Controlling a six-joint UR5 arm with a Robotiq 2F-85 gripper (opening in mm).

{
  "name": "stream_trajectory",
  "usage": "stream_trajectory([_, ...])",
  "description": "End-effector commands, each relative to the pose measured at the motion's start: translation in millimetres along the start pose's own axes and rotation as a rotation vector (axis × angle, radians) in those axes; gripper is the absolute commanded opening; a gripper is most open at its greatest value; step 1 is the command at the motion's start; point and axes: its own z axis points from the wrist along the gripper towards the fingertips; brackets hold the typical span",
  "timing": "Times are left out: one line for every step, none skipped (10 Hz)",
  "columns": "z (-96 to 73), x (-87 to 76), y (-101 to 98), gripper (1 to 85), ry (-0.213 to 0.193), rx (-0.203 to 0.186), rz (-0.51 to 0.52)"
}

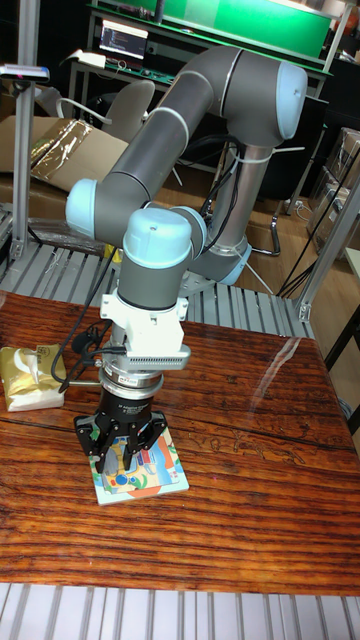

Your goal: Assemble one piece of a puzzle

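A colourful square puzzle (140,470) lies flat near the front left of a dark, glossy wooden surface (250,480), its pale border showing along the lower and right edges. Directly above it, the black claw (125,447) of a grey-and-blue robot arm (170,150) points straight down, its fingers (152,435) spread apart and reaching to the picture's face; whether anything is pinched between them cannot be told, since the claw's body hides the middle of the board. To the left, near the surface's edge, rests a yellowish packet (32,378) with a white lower edge. Behind the surface runs a ribbed metal bench carrying the arm's base, and farther back stand cardboard boxes (50,150), a chair (125,105) and a green-topped workbench (250,15).
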Motion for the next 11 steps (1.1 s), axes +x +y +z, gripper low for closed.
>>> stream_trajectory([0.5,0.7,1.0,25.0,-0.006,-0.008,0.011])
stream_trajectory([0.6,0.7,1.0,25.0,-0.006,-0.008,0.011])
stream_trajectory([0.8,0.6,1.4,25.0,-0.006,-0.010,0.010])
stream_trajectory([1.1,0.3,2.5,25.3,-0.007,-0.014,0.009])
stream_trajectory([1.6,0.1,2.9,26.3,-0.008,-0.015,0.003])
stream_trajectory([2.3,-0.3,3.1,27.0,-0.010,-0.016,0.002])
stream_trajectory([2.7,-0.8,3.4,27.3,-0.012,-0.017,0.001])
stream_trajectory([3.2,-0.7,3.2,27.3,-0.012,-0.017,-0.001])
stream_trajectory([4.1,-1.2,2.3,28.0,-0.014,-0.015,-0.007])
stream_trajectory([4.9,-1.0,2.1,29.3,-0.014,-0.015,-0.010])
stream_trajectory([5.0,-0.3,1.4,31.3,-0.012,-0.013,-0.017])
